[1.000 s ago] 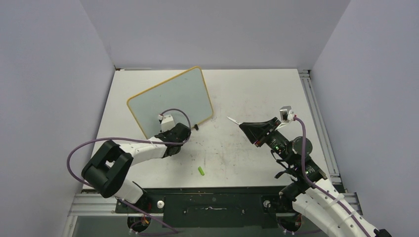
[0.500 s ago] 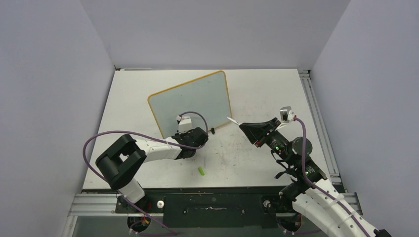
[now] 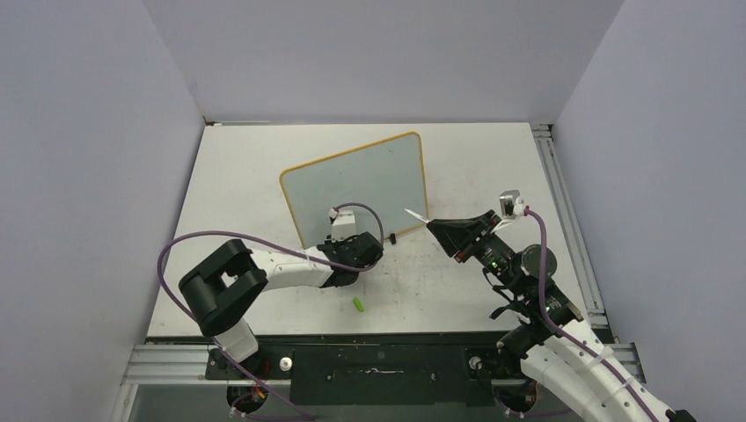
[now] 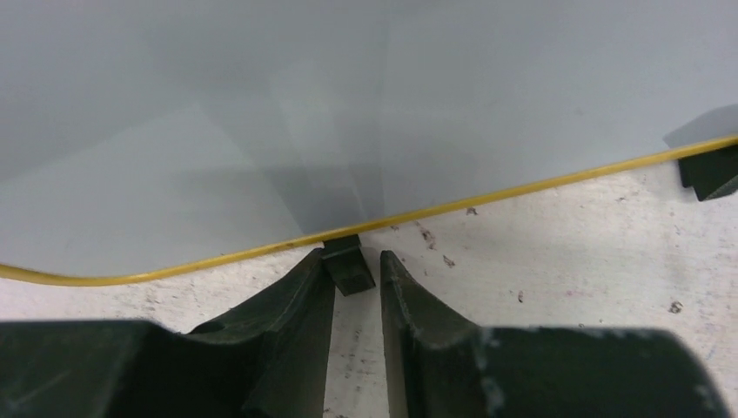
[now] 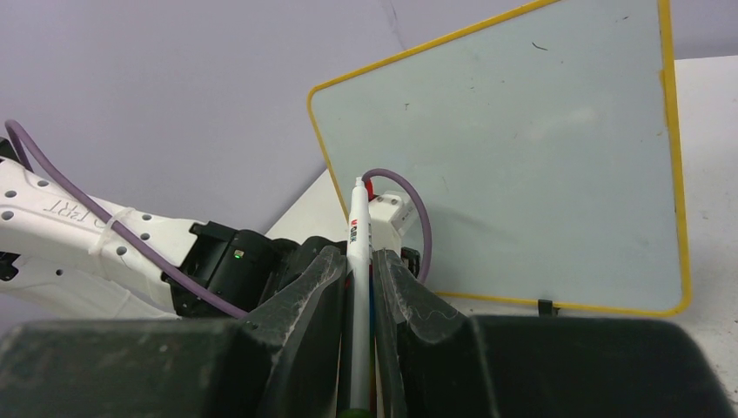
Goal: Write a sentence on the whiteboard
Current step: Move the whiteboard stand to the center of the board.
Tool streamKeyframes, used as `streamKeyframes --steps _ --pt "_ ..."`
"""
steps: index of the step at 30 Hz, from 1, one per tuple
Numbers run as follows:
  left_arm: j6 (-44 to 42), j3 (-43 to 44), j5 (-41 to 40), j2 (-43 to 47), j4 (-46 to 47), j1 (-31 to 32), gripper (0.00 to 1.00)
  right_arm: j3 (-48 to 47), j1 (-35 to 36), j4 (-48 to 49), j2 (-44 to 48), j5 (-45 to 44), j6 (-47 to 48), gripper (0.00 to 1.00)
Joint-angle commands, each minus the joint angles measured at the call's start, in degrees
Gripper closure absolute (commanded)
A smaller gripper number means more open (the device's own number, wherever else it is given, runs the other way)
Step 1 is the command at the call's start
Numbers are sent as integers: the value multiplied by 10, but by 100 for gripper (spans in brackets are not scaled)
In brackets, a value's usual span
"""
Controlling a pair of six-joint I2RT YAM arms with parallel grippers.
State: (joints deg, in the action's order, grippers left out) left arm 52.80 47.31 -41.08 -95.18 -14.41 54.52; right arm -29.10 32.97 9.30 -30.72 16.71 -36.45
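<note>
A: whiteboard, where?
B: whiteboard [image 3: 356, 185] is propped up on its lower edge on the counter [image 3: 493, 163], a bit left of centre; face toward the arms; orange-yellow frame; face plain pale grey in every view.

A: left claw?
B: left claw [image 4: 355, 261] is low at the board's bottom edge; opening at a black clip foot [image 4: 348, 272], the foot between the tips, not pinched; second clip foot [image 4: 709, 170] sits off to the right on the counter, nothing touching it.

A: right claw?
B: right claw [image 5: 358, 257] is clamped on a white marker [image 5: 357, 226]; the barrel runs straight out between the fingers; red print on it; from above the tip points at the board's right edge; touching or not, cannot tell.

A: anything else?
B: small green piece [image 3: 359, 304] lies on the counter near the front edge, between the two arms; apart from the board and both claws.
</note>
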Motion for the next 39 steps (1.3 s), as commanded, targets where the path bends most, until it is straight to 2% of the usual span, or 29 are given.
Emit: streamKeyframes --steps 1,6,11,14,18,22,26,30,32,35,39 --pt "-6 19 31 30 -8 13 67 -4 1 10 9 -10 0 91" --pt "-20 5 39 79 -21 13 46 -8 0 -3 16 -20 8 91" --pt "-39 -28 66 144 -26 14 36 -17 1 -18 16 -25 17 91" --pt "-88 -42 128 192 -23 14 34 -22 1 -25 16 -27 22 91" --pt "-151 -13 194 267 -85 11 24 -27 1 -33 16 -29 23 91" --pt "-225 56 288 342 -154 -19 20 -32 2 -42 16 -31 24 91" --pt "-289 169 354 358 -255 -104 17 -41 2 -51 13 -33 26 91" --pt "-342 221 476 379 -261 -237 15 -51 2 -59 4 -38 38 91" --pt "-362 239 527 378 -260 -325 15 -55 3 -63 -6 -40 49 91" --pt "-360 224 618 377 -222 -430 15 -56 9 -49 -26 -36 57 92" --pt "-319 139 767 386 -104 -550 14 -54 51 4 -69 -38 61 93"
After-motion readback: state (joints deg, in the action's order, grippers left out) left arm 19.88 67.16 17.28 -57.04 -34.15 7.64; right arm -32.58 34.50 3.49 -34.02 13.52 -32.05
